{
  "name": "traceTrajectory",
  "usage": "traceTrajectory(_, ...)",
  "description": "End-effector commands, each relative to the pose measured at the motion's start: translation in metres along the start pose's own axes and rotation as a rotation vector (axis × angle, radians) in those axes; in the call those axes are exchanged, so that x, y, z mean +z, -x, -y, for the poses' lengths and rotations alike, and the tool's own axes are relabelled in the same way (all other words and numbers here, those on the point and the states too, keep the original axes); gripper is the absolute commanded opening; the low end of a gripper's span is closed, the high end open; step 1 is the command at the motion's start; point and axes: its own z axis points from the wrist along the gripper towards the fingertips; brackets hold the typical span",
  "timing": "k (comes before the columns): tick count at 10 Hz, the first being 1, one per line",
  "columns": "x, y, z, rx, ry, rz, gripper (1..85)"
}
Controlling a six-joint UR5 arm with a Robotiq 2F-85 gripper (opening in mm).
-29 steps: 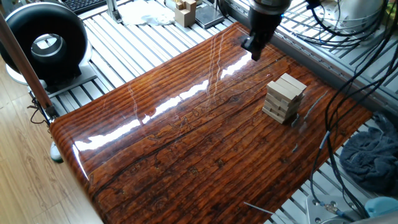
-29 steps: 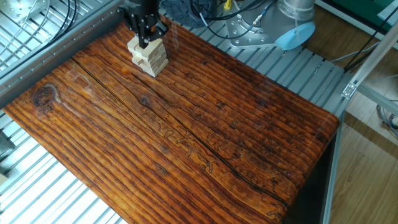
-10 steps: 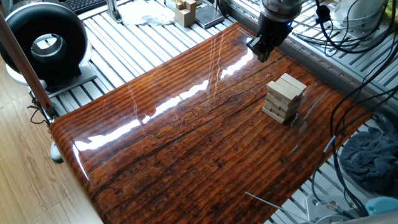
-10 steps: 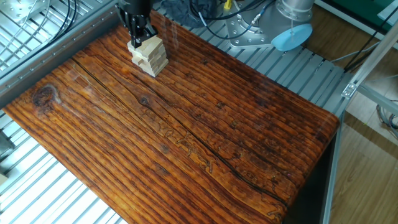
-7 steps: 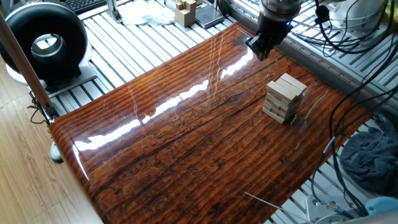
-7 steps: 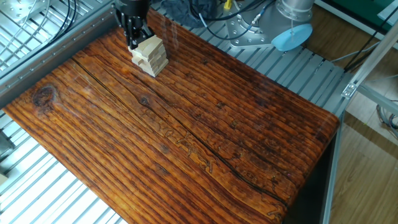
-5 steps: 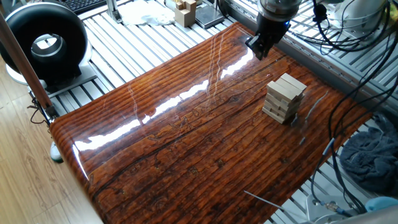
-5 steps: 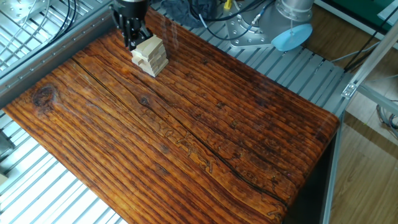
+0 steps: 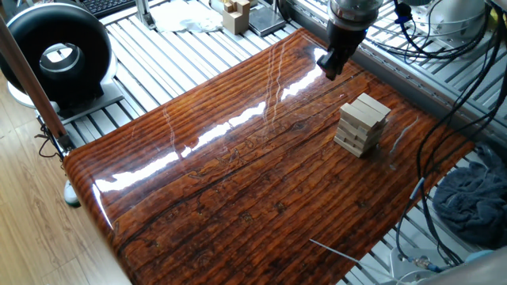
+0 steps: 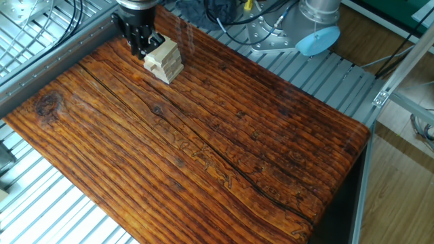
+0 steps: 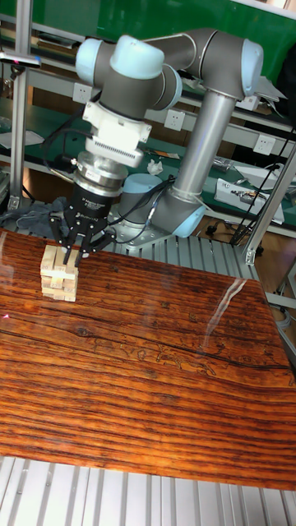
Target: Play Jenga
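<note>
On the glossy desk, just beside the untouched Jenga tower, now shifted aside, empty jaws parted, no block yet drawn.

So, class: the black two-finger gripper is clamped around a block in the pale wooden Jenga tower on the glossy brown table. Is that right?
Not clamped. In one fixed view the black two-finger gripper hangs apart from the pale wooden Jenga tower, holding nothing, above the glossy brown table.
</note>
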Motion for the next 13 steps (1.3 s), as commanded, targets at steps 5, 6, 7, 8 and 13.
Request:
traceTrajectory(5,0.022,-0.006,0.004,0.002,0.046,-0.006,26.3)
traceTrajectory(6,0.026,-0.003,0.004,0.048,0.055,0.007,26.3)
traceTrajectory(7,0.03,-0.002,0.008,0.092,0.045,0.013,26.3)
traceTrajectory(8,0.033,-0.002,0.008,0.109,0.052,0.014,26.3)
traceTrajectory(13,0.052,-0.003,0.01,0.152,0.077,0.028,26.0)
